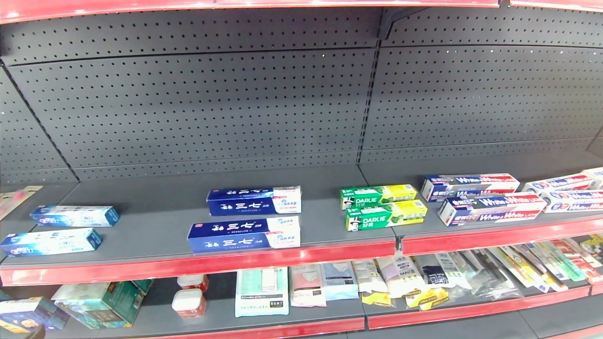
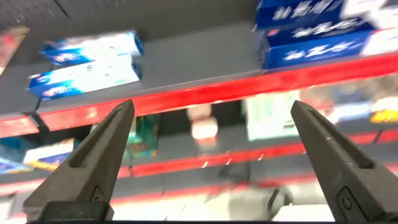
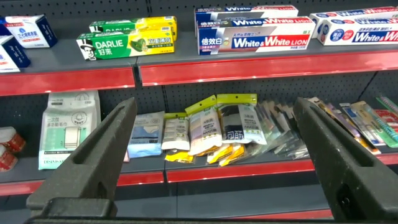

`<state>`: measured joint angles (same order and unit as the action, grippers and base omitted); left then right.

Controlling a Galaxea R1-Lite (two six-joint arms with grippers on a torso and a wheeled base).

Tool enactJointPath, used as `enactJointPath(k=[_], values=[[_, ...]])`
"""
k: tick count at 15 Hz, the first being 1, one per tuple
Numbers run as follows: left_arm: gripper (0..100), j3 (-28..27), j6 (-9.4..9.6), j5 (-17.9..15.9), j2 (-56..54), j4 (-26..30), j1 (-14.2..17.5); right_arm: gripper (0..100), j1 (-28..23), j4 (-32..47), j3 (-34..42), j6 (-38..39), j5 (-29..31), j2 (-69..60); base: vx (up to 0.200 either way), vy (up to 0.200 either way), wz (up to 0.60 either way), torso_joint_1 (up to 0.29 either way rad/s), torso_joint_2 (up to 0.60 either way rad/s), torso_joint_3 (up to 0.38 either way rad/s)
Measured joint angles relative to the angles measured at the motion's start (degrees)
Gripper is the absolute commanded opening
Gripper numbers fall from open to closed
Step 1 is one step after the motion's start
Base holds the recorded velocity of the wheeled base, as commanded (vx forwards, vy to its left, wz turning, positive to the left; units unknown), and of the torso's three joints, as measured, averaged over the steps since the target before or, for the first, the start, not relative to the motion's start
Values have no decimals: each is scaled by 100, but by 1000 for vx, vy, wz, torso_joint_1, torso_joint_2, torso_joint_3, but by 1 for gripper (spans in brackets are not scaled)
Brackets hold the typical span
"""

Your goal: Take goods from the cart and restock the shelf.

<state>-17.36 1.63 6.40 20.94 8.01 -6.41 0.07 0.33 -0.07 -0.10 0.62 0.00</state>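
Shelf point(image 1: 155, 207): grey board with a red front edge, straight ahead of both grippers, with boxes lying flat on it in pairs.
Left gripper point(image 2: 212, 107): fingers spread wide with nothing between them. It is held in front of the shelf, apart from it, facing the red edge toward the shelf's left end.
Right gripper point(image 3: 216, 102): fingers also wide apart and empty. It is in front of the shelf, clear of it, facing the level just below the shelf's right half.
Light blue boxes point(image 1: 51, 241): two at the shelf's left end, one near the front edge and one behind it.
Dark blue boxes point(image 1: 244, 234): two at the shelf's middle, the front one close to the red edge and the other behind it across a gap.
Green and yellow boxes point(image 1: 386, 215): two right of the shelf's middle, one just behind the other.
White and blue boxes point(image 1: 492, 208): front and back rows on the shelf's right section, running on to its right end.
Lower board point(image 1: 219, 301): under the shelf, also red-edged.
Flat packets point(image 3: 211, 127): overlapping on the lower board, beneath the shelf's middle and right.
Jars point(image 1: 189, 302): two, white and red, beneath the shelf left of its middle.
Green cartons point(image 1: 101, 303): beneath the shelf's left end.
Back panel point(image 1: 188, 108): grey perforated wall rising behind the shelf.
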Motion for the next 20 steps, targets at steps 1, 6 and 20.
enactJointPath(k=[1,6,20], values=[[100,240,-297,-79,-564,160,-2,100,0,2,0,2,0,0,0,0,0,0,0,0],[100,1515,-485,-378,-1458,-845,-20,100,0,2,-2,2,-2,0,0,0,0,0,0,0],[100,1736,-564,769,-1587,-1058,-15,100,2,5,0,-6,-2,0,0,0,214,2,0,1]])
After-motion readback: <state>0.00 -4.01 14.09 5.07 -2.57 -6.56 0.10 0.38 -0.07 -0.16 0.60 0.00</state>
